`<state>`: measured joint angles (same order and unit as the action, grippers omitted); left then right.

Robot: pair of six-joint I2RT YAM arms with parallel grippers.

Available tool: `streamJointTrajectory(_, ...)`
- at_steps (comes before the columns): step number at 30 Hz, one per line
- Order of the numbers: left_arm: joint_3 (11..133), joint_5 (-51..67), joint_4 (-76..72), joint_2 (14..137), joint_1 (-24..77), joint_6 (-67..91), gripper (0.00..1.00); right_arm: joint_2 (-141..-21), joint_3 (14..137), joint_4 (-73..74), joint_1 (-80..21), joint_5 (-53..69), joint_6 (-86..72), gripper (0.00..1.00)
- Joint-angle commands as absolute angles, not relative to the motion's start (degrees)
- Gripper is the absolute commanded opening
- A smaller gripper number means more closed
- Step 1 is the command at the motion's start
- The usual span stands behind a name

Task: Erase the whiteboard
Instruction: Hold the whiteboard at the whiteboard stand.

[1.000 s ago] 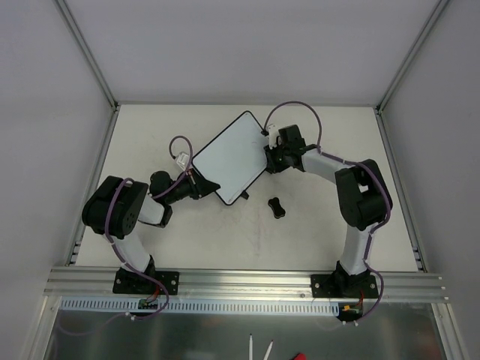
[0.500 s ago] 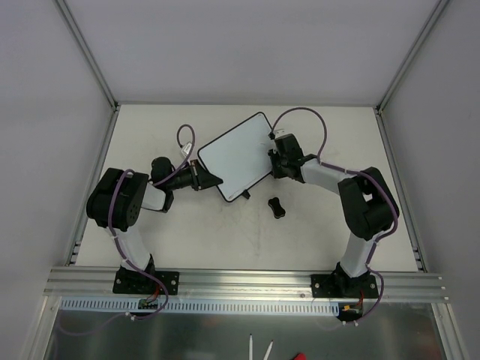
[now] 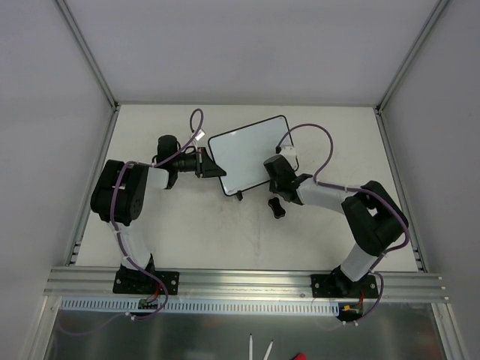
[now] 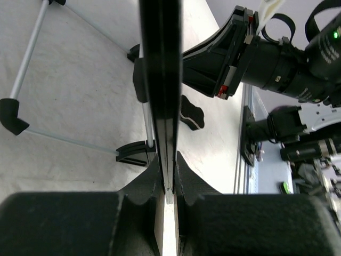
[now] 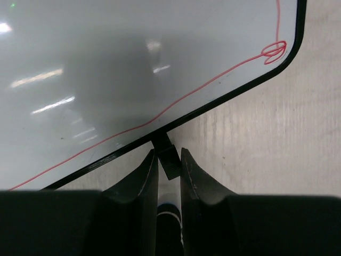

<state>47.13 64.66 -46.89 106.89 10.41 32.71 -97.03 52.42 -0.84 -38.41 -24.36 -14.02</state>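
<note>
Two hands of mine are on the whiteboard [image 3: 251, 150], one at each side. It sits over the middle of the bench [image 3: 172, 232], toward the far side. Its white face is turned up to the overhead camera and its long side runs roughly left to right, a little askew.

My left hand [image 4: 168, 160] is pressed together on the board's left short edge. In the wrist view the board runs away edge-on from between the two fingers [image 4: 141, 192], with its thin black rim caught between them.

My right hand [image 5: 167, 156] is at the near long edge, toward the right corner. It is closed on a small black foot [image 5: 170, 166] that sticks out from the rim, pinched between the fingers. A thin red line [image 5: 213, 82] crosses the face there, following the rim and passing through a small loop by the rounded corner.

Whether the board rests on the bench or hangs just above it, I cannot tell. The small black eraser [image 3: 278, 208] lies on the bench just in front of my right hand, apart from the board and held by neither hand.
</note>
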Motion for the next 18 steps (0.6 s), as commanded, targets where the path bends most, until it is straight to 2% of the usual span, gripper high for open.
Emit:
streamJointTrajectory(1,52.37,74.87,-43.25,108.89,10.90,29.27,0.00,-93.78,51.51,-2.20,-41.91,-34.44,-23.20,0.00)
streamJointTrajectory(9,56.95,78.57,-38.50,111.62,8.88,27.78,0.00,-92.29,50.80,-0.88,-42.89,-37.52,-23.91,0.00)
streamJointTrajectory(18,56.17,75.32,-24.17,108.46,7.29,16.18,0.00,-92.64,51.94,-0.62,-42.89,-39.64,-20.22,0.00)
